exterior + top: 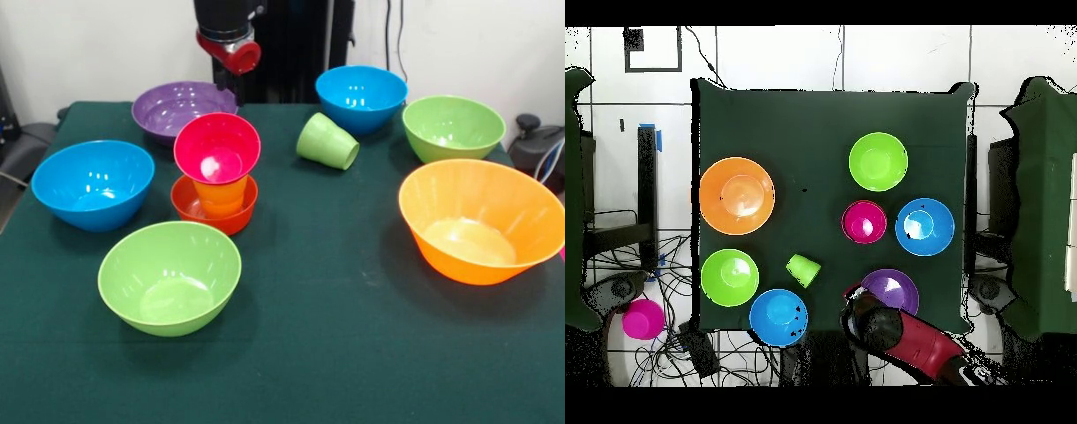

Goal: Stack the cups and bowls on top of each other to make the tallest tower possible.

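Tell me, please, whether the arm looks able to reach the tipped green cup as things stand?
Probably yes. The green cup lies on its side on open cloth, apart from the bowls, with nothing over it. The arm sits near the purple bowl, just across from it.

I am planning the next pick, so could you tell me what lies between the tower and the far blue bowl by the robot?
The light green cup lies tipped on its side between the tower and that blue bowl, clearest in the front view.
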Robot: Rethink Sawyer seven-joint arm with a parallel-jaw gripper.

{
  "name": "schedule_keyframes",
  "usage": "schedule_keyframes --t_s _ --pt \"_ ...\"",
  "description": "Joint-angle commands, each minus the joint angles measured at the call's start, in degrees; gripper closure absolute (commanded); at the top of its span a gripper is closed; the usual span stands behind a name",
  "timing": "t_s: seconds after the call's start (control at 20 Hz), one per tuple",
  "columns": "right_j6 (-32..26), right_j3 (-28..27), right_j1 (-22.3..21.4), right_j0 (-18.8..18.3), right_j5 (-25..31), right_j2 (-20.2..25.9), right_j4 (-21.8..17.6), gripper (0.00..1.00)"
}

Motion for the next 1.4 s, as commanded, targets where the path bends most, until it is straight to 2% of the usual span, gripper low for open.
schedule_keyframes --t_s 0.05,0.25,0.5,0.6,0.7,0.9,1.1,1.4 --pt "4.97 0.62 2.20 0.82 -3.02 6.87 -1.78 0.00" --pt "4.42 0.74 2.63 0.02 -3.33 6.95 -2.47 0.00" --pt "2.72 -3.00 8.02 -1.82 -5.40 6.46 -4.48 0.00" --pt "1.22 -5.66 10.25 -1.57 -6.00 5.41 -6.14 0.00" --pt "-1.89 -8.93 11.51 -1.43 -6.21 5.47 -9.48 0.00" --pt "-4.57 -12.34 13.22 -2.98 -5.61 7.92 -14.37 0.00" --pt "-4.25 -13.56 14.12 -5.14 -4.23 10.05 -17.72 0.00" --pt "-2.47 -14.73 14.16 -4.86 -3.47 10.29 -20.59 0.00"
